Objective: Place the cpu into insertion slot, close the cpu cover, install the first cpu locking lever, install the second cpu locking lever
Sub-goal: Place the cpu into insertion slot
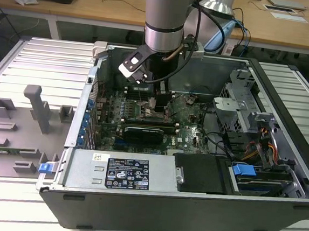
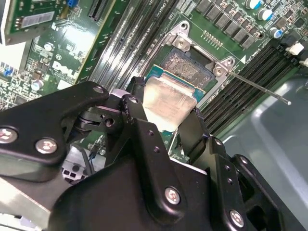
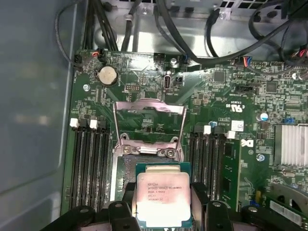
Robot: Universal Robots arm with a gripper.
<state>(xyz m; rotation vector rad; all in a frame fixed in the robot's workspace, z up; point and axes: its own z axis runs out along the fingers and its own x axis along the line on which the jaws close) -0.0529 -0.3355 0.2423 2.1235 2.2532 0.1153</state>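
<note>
My gripper [image 3: 162,204] is shut on the cpu [image 3: 162,193], a small square chip with a silvery-beige top, its black fingers [image 3: 200,202] pressing two opposite edges. The cpu hangs just over the insertion slot [image 3: 123,174], partly covering it. In the second wrist view the cpu [image 2: 168,96] sits tilted at the edge of the slot [image 2: 186,63]. The cpu cover [image 3: 149,108], a thin metal frame, stands swung open beyond the slot. A thin locking lever [image 2: 260,86] sticks out, unlatched. In the exterior view the gripper [image 1: 159,102] reaches down into the open computer case [image 1: 136,200].
Black memory slots [image 3: 89,163] flank the socket on both sides. A long black card [image 1: 142,132] lies nearer the case front, with a finned heat sink [image 3: 291,144] beside it. Cables [image 3: 192,43] hang along the case wall. A grey fixture tray [image 1: 18,130] lies at the exterior view's left.
</note>
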